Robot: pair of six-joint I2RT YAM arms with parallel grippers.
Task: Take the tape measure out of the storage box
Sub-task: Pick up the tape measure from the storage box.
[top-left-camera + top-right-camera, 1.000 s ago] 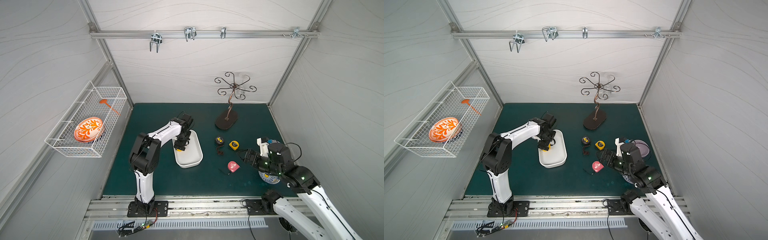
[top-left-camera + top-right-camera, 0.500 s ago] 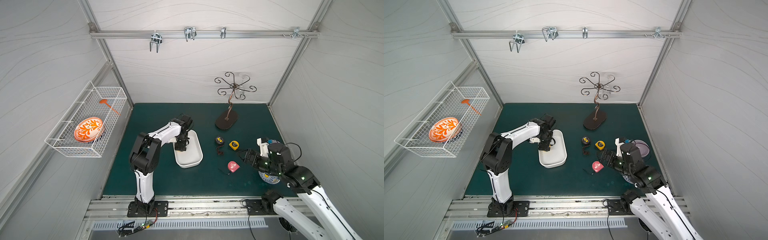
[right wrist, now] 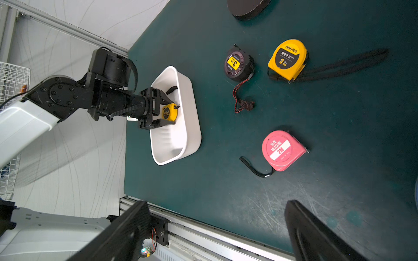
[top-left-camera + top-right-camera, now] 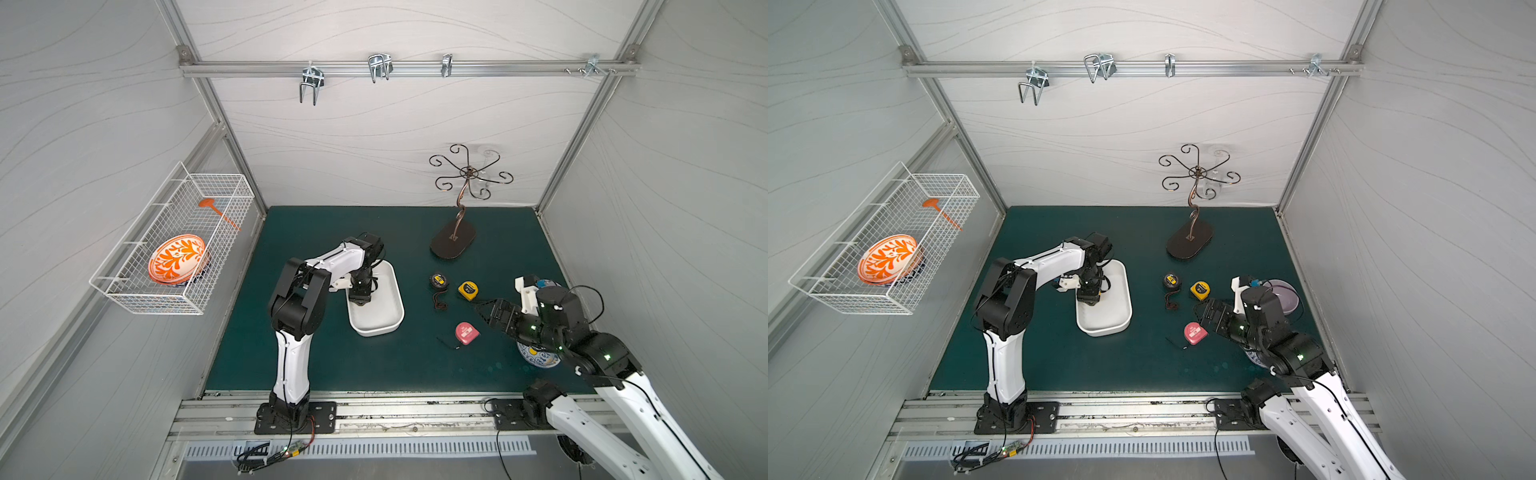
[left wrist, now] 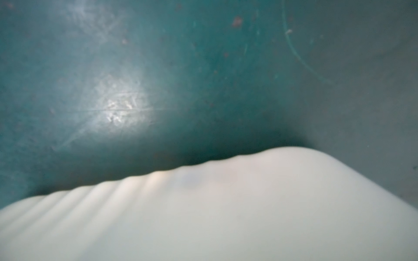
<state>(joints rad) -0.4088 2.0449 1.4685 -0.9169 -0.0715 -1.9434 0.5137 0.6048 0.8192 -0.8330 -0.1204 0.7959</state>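
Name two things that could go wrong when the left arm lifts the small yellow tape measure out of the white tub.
The left end effector, shut on the small yellow tape measure, sits close to the wall of the white rounded plastic storage tub; a slanted lift might tip the tub. The tape measure's black wrist strap lies looped inside the tub and could catch on the rim.

On the mat [image 4: 374, 374], the storage box [image 4: 376, 320] lies left of centre, with a tape measure [image 3: 169, 111] inside by its left wall. To its right lie 3 more: the rear-left tape measure [image 4: 439, 281], the rear-right tape measure [image 4: 468, 290] near it, and the front tape measure [image 4: 466, 333]. The stand [image 4: 453, 243] rises behind them.
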